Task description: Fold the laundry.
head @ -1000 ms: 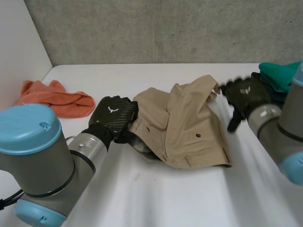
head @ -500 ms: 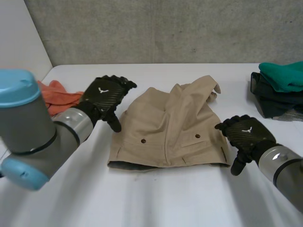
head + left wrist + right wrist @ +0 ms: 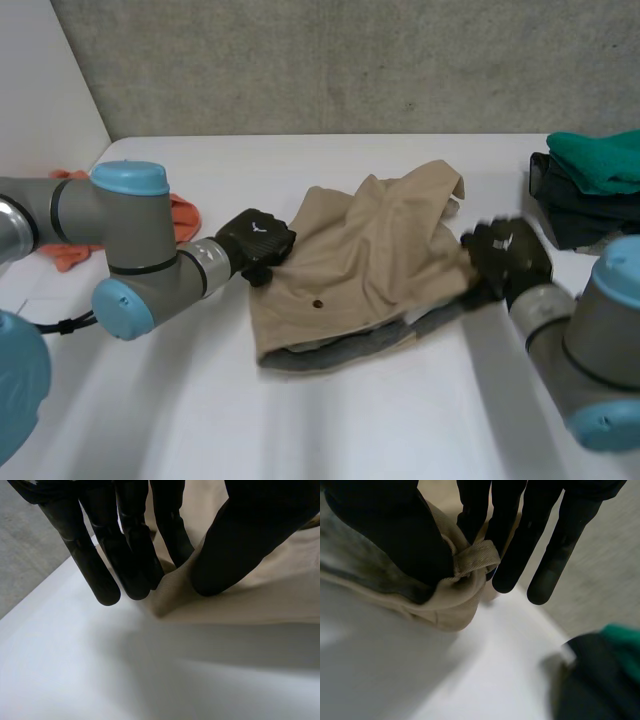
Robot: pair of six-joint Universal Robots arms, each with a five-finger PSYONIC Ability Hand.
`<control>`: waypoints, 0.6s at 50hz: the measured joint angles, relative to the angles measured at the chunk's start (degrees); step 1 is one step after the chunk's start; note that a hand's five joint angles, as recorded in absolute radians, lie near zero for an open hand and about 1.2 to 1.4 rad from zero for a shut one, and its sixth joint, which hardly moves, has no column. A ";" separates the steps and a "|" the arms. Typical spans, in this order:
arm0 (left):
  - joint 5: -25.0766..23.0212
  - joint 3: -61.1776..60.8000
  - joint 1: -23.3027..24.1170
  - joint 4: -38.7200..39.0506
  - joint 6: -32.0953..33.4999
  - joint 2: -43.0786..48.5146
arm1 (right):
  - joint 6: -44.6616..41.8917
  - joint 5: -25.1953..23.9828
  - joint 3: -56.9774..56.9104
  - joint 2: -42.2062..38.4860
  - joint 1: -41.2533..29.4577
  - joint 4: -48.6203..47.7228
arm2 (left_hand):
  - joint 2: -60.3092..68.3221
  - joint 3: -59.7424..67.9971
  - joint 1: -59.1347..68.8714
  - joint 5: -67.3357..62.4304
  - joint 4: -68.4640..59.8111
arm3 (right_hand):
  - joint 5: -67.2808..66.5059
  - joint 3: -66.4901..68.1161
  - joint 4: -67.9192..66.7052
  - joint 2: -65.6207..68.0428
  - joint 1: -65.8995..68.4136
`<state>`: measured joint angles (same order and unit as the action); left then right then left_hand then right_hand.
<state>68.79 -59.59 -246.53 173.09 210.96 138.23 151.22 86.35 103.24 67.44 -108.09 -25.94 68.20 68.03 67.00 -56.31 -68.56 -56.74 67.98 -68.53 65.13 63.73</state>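
The tan cloth garment with buttoned pockets (image 3: 365,255) lies rumpled at the centre of the frame on the white bench (image 3: 330,420). Its long axis runs across the frame from one hand to the other, a strip of grey lining (image 3: 350,350) shows under its near edge at lower centre, and a loose flap reaches toward upper centre. The black left hand (image 3: 255,240) sits at the garment's left side, and in its wrist view the fingers (image 3: 135,555) and thumb pinch a corner of the tan cloth between them, close above the bench. The black right hand (image 3: 505,262) sits at the garment's right side, and in its wrist view the thumb presses a bunched hem with a small loop against the straight fingers (image 3: 520,545), so it pinches the cloth too. The garment thus lies between the two hands, each at its own end, and the cloth between them is rumpled, not flat. I judge that the coming move turns on this: the hands would need to draw apart along the long axis to flatten it, then carry the near edge toward the far flap. The crumpled orange towel (image 3: 183,213) at the left and the green cloth (image 3: 600,160) on a dark folded pile (image 3: 575,215) at the upper right lie well apart from the garment.
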 measured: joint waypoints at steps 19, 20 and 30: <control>9.95 -20.81 20.22 5.24 -24.71 -19.66 | -8.02 -6.09 -45.85 -26.26 0.13 -6.23 | 0.29 0.07 0.00 0.00 -0.05 | -1.09 0.20 -0.11 0.00 0.31; 10.06 -20.87 21.01 5.85 -25.80 -19.58 | -7.87 -6.68 -47.06 -27.56 0.16 -6.86 | 0.29 0.07 0.00 0.00 -0.05 | -0.83 -0.17 0.21 -0.09 0.31; 15.26 -20.16 21.58 11.50 -29.11 -19.40 | -6.94 -6.76 -45.23 -27.80 0.74 -7.50 | -40.39 -39.84 -41.39 39.04 40.83 | 54.01 -55.99 56.35 -53.14 -51.03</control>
<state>84.06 -79.75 -224.95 184.59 181.85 118.83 144.28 79.59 58.01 39.64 -107.35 -33.45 27.81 28.19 25.61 -17.27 -27.73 -2.72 11.99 -12.18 11.99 12.70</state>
